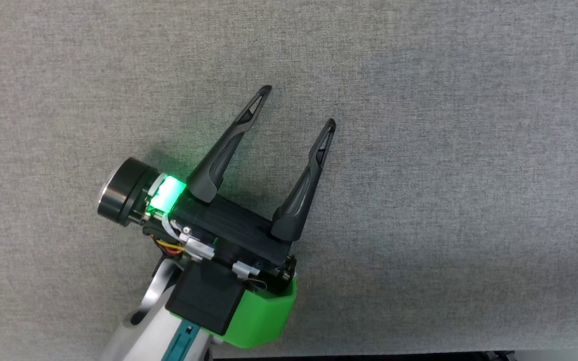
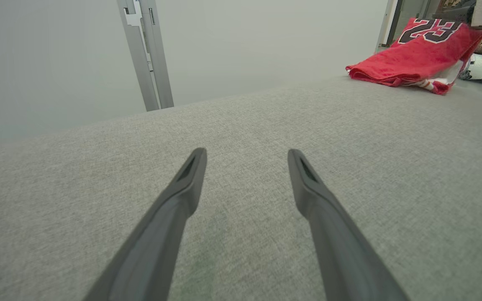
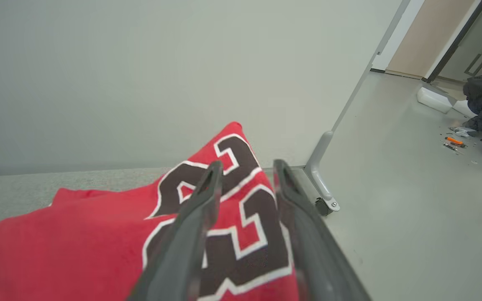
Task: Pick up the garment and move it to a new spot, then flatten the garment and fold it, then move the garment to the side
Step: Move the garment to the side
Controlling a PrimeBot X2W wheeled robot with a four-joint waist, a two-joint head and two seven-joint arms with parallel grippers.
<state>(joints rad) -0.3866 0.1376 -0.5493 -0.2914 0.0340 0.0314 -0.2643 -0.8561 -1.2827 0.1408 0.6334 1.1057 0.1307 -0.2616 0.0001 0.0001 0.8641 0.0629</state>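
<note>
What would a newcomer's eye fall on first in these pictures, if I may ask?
First, the bright red jersey with dark, white-edged numerals, lying folded at the edge of the grey fabric-covered table, with the right gripper holding its dark fingers parted just over the numerals. Next, in the head view, the left gripper, its fingers spread wide above bare cloth, with a vivid green light glowing at its wrist.

wide grey tabletop (image 2: 241, 125), red garment (image 2: 412, 58) at edge
</note>
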